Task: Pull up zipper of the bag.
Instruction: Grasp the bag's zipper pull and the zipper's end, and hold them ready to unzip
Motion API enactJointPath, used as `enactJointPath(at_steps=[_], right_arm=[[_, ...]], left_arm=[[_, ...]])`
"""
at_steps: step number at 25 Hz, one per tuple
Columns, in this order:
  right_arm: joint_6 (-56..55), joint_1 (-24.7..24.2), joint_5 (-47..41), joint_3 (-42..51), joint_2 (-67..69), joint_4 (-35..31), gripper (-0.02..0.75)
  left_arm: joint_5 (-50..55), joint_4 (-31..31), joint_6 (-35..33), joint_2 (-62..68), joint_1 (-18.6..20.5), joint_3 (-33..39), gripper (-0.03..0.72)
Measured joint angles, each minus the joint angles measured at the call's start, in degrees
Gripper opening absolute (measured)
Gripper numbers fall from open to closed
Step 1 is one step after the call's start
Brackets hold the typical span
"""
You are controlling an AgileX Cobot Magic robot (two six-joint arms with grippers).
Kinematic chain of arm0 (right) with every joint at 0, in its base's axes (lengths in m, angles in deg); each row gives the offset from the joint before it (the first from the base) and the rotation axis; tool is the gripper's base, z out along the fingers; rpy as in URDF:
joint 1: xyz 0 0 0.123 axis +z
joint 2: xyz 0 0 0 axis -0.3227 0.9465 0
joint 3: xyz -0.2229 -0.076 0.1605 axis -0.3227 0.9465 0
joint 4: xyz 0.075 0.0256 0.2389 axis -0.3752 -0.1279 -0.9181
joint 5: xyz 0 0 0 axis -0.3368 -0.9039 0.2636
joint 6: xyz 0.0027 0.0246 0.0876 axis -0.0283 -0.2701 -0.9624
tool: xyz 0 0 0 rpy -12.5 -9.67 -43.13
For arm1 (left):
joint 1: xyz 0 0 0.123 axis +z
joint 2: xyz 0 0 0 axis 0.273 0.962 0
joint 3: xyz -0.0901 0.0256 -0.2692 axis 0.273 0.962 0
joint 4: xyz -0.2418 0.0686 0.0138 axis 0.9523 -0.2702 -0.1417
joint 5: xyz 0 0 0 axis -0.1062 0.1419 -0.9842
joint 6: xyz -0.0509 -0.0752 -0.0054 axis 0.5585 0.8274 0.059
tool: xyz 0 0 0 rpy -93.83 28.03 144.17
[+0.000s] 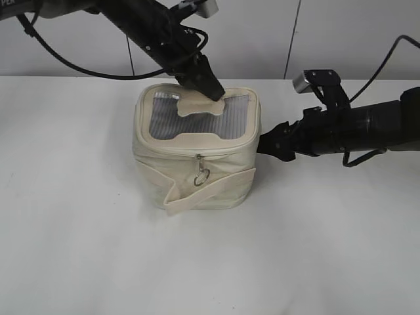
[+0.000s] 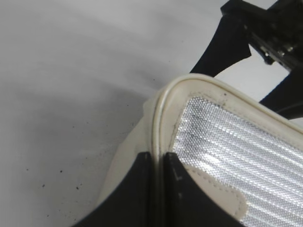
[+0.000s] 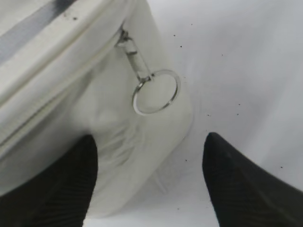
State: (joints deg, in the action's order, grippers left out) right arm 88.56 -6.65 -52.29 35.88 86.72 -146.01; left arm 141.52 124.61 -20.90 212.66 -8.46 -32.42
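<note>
The cream bag stands mid-table, its grey mesh top facing up. The zipper runs under the top rim. One silver slider with a ring pull hangs at the front. My left gripper is shut on the bag's back top rim, and the left wrist view shows its jaws pinching the rim piping. My right gripper is open at the bag's right side. In the right wrist view its jaws sit just below a second ring pull on the zipper.
The bag stands on a white table with a pale wall behind. A flat cream strap wraps the bag's body, its end sticking out at the front. The right arm shows beyond the bag in the left wrist view.
</note>
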Motion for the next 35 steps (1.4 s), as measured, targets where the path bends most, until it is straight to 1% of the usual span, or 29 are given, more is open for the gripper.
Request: enactJointPath(at_steps=[11, 15, 19, 20, 21, 22, 23, 25, 28, 33, 35], right_arm=[[0.0, 0.4, 1.5, -4.4, 1.1, 0.0, 0.491], [0.0, 0.4, 1.8, -5.4, 2.1, -0.1, 0.447], [-1.1, 0.5, 1.6, -8.9, 5.4, -0.1, 0.414], [-1.2, 0.5, 1.6, -9.8, 6.1, -0.1, 0.376], [-1.4, 0.5, 1.6, -10.4, 6.5, -0.1, 0.316], [-1.4, 0.5, 1.6, -11.0, 6.6, -0.1, 0.208], [-1.5, 0.6, 1.5, -11.2, 6.6, -0.1, 0.122], [-2.1, 0.5, 1.7, -10.9, 6.5, -0.2, 0.048], [-2.8, 0.6, 1.5, -7.9, 4.4, -0.2, 0.013], [-3.1, 0.6, 2.0, 2.5, -3.9, -0.2, 0.008], [-3.2, 0.6, 2.0, 6.1, -7.1, -0.4, 0.008]], left_arm=[[0.0, 0.0, 0.8, 0.0, 0.0, 0.0, 0.044], [-0.1, -0.1, 0.9, 0.0, 0.0, 0.0, 0.044], [-0.2, -0.1, 1.0, 0.0, 0.0, 0.0, 0.044], [-0.2, -0.1, 1.0, 0.0, 0.0, 0.0, 0.044], [-0.2, -0.1, 1.0, 0.0, 0.0, 0.0, 0.044], [-0.2, -0.1, 1.0, 0.0, 0.0, 0.0, 0.044], [-0.2, -0.1, 1.0, 0.0, 0.0, 0.0, 0.044], [-0.2, -0.1, 1.0, 0.0, 0.0, 0.0, 0.044], [-0.3, -0.1, 1.3, 0.0, 0.0, 0.0, 0.044], [-0.3, -0.2, 2.1, 0.0, 0.0, 0.0, 0.044], [-0.3, -0.2, 3.4, 0.0, 0.0, 0.0, 0.044]])
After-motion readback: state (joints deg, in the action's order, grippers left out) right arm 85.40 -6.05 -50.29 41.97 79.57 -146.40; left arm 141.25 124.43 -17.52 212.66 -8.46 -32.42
